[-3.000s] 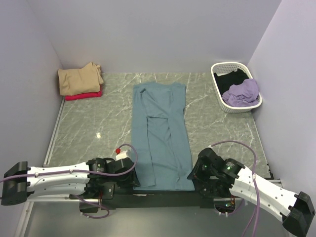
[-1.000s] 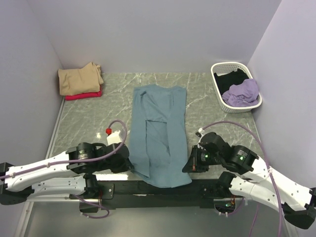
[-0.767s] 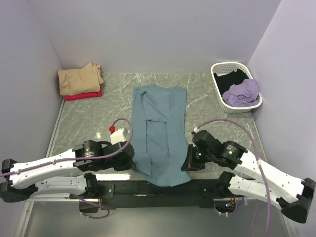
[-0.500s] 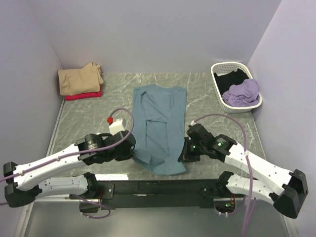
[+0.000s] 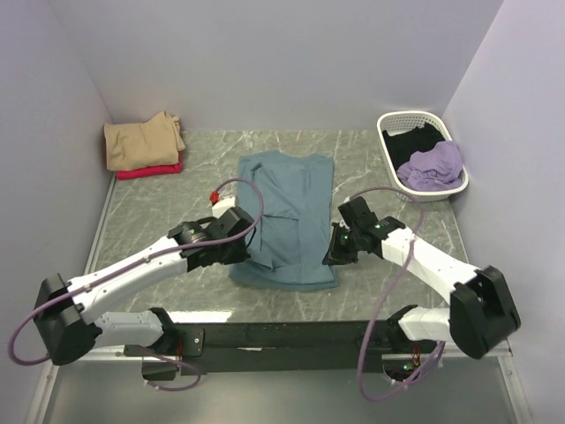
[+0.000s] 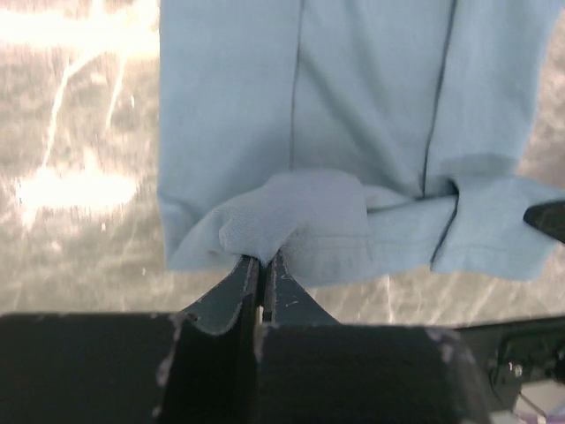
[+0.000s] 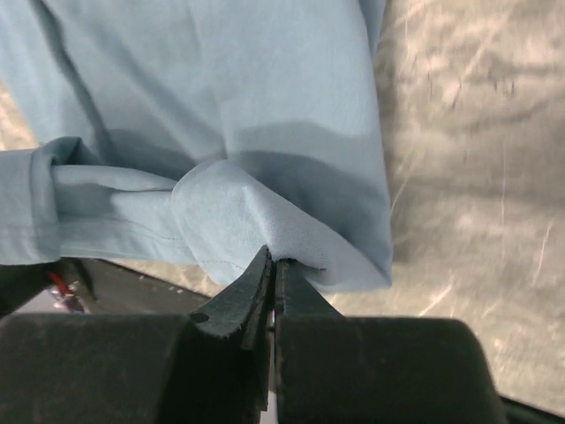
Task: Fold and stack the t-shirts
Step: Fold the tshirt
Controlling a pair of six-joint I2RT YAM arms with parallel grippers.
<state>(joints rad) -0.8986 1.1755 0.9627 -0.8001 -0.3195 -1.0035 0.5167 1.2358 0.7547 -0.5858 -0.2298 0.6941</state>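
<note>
Fold in hand: clamped hem corners of large dusty teal-blue cloth t-shirt in left pincer and right pincer; next needed hem laid at collar.

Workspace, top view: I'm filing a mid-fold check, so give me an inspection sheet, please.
Surface: grey marbled table, no spills seen.
Job's things: teal t-shirt laid out at centre, near hem pinched up; tan t-shirt on red t-shirt, far left; lilac t-shirt and black t-shirt in basket.
Clutter: nothing seen.
Tools: left tool and right tool shut on the teal hem corners.
Cables: purple cables loop off both arms, none seen snagged.
Surroundings: plain pale walls.
</note>
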